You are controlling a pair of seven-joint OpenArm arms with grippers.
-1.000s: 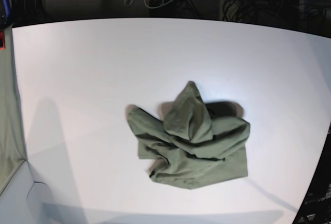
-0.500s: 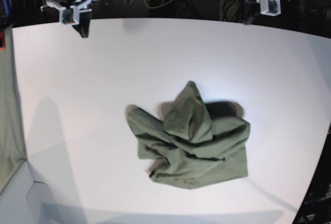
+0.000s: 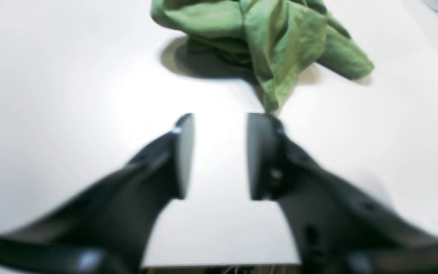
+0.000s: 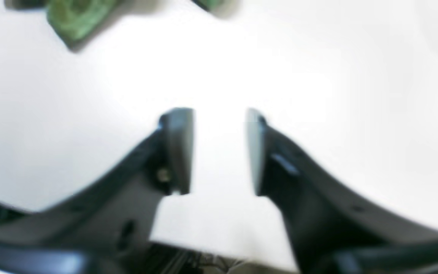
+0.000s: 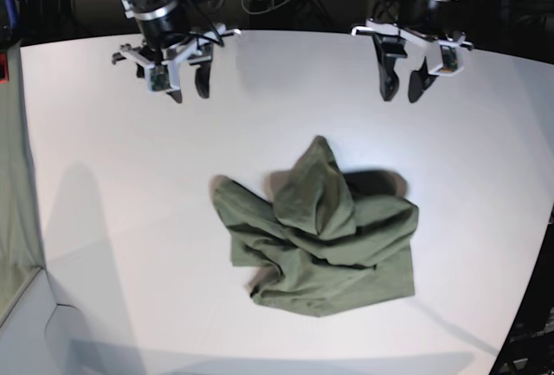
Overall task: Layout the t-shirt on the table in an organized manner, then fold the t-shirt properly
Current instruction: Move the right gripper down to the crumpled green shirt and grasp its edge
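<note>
The t-shirt (image 5: 320, 232) lies crumpled mid-bench (image 5: 104, 219) — left hand (image 5: 399, 93) and right hand (image 5: 188, 91) hang clear of it, both parted and empty, ready to spread it.

Bare table (image 5: 104, 184) lies all around me; only the crumpled t-shirt (image 5: 320, 232) stands ahead, heaped between my two arms' paths.

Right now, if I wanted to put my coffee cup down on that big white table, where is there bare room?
The smooth white table is bare along the side bordering the crumpled olive-green t-shirt, and in the strip between the two grippers. It is crowded mid-table at the shirt.
</note>
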